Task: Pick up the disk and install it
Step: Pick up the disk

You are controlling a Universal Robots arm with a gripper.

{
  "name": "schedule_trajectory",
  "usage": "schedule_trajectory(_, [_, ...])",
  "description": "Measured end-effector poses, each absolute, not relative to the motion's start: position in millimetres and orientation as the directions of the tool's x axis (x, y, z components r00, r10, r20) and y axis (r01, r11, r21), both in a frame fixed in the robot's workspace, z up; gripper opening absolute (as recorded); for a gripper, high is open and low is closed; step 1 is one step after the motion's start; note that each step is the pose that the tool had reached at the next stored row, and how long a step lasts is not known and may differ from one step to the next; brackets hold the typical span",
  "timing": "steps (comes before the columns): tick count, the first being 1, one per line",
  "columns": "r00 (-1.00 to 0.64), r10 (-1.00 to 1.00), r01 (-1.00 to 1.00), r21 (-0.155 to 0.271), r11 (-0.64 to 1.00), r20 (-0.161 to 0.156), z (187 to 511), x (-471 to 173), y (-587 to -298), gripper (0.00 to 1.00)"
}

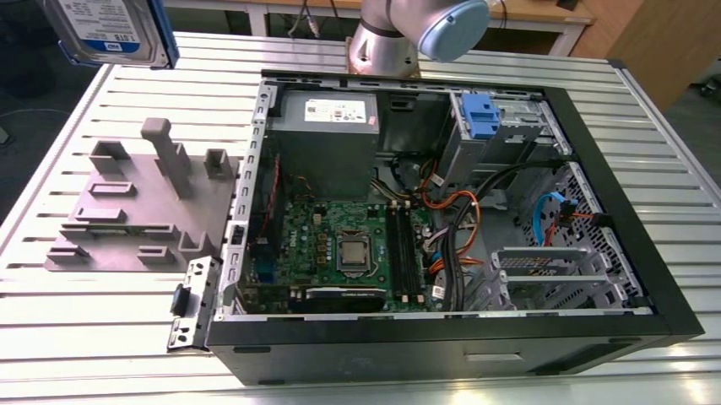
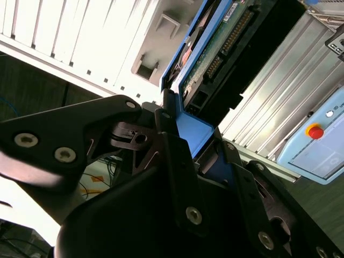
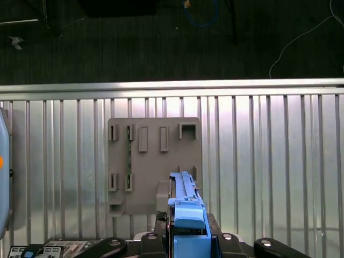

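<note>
The ribbed metal bench carries an open computer case. To the exterior view's left of the case sits a grey slotted fixture. My hand is clamped on the disk, with my black fingers pressing its blue bracket from both sides. The disk's long axis runs straight out from between my fingers, in line with them. In the second wrist view its circuit-board face and a row of pins show. In the first wrist view I see the disk edge-on, its thin edge lying over the fixture below. In the exterior view the disk hangs in the air above the bench's far corner on that view's left. There it stands roughly upright with its label facing the camera, well apart from the case.
</note>
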State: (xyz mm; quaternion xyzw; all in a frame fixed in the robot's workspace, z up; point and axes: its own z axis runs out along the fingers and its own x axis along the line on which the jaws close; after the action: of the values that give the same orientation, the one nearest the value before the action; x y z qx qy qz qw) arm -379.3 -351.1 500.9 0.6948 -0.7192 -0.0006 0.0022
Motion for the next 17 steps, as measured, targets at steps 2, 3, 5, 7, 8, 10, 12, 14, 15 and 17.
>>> schedule_trajectory(2, [-0.035,-0.999,-0.999,0.004,0.035,0.002,500.9,-378.7,-351.1,0.36])
schedule_trajectory(3, [-0.035,-0.999,-0.999,0.004,0.035,0.002,500.9,-378.4,-351.1,0.36])
schedule_trajectory(5, [-0.034,-0.999,-0.999,0.004,0.035,0.002,500.9,-378.0,-351.2,0.36])
schedule_trajectory(7, [-0.034,-0.999,-0.999,0.004,0.034,0.002,500.9,-377.6,-351.6,0.36])
schedule_trajectory(8, [-0.034,-0.999,-0.999,0.004,0.034,0.002,500.9,-377.5,-352.0,0.36])
schedule_trajectory(10, [-0.034,-0.999,-0.999,0.004,0.034,0.002,500.9,-377.4,-352.8,0.36])
schedule_trajectory(12, [-0.034,-0.999,-0.999,0.004,0.035,0.002,500.9,-377.3,-353.8,0.36])
schedule_trajectory(14, [-0.035,-0.999,-0.999,0.004,0.035,0.002,500.9,-377.2,-354.6,0.36])
schedule_trajectory(15, [-0.035,-0.999,-0.999,0.004,0.035,0.002,500.9,-377.1,-354.7,0.36])
schedule_trajectory(17, [-0.035,-0.999,-0.999,0.004,0.035,0.002,500.9,-376.4,-355.1,0.36])
